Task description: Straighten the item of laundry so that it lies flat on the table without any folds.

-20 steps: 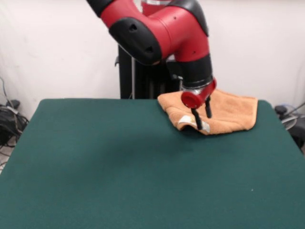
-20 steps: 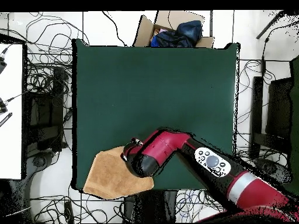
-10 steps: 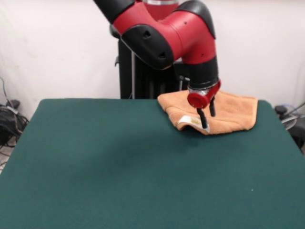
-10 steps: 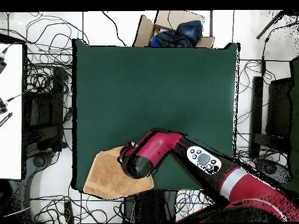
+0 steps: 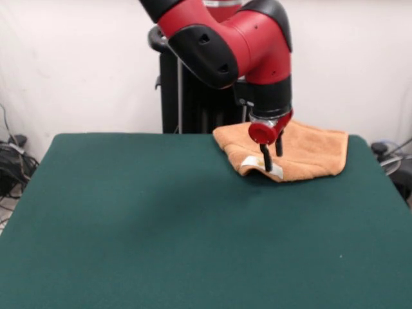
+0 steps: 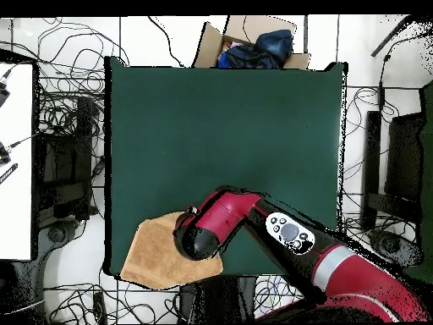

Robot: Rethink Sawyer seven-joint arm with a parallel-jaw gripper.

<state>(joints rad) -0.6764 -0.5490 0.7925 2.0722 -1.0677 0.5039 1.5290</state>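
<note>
Towel (image 5: 309, 151), right of centre: orange-tan terry cloth, nubby matt pile, with a smooth white tag (image 5: 252, 163). Table (image 5: 161, 225): dark green felt-like covering, matt. Arm (image 5: 225, 38), upper centre: glossy red and black moulded plastic shells. Cardboard box (image 6: 221, 41), top: plain matt brown

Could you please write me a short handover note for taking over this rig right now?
Gripper: jaws open, pointing down over the towel's front edge, by the white tag; not holding anything.
Towel: bunched and folded at a corner of the table next to the robot's base; in the overhead view part of it hangs past the table's edge.
Done: nothing visible yet; the towel is not flat.
Left: grasp an edge, pull the towel onto the open green surface, spread it until no folds remain.
</note>
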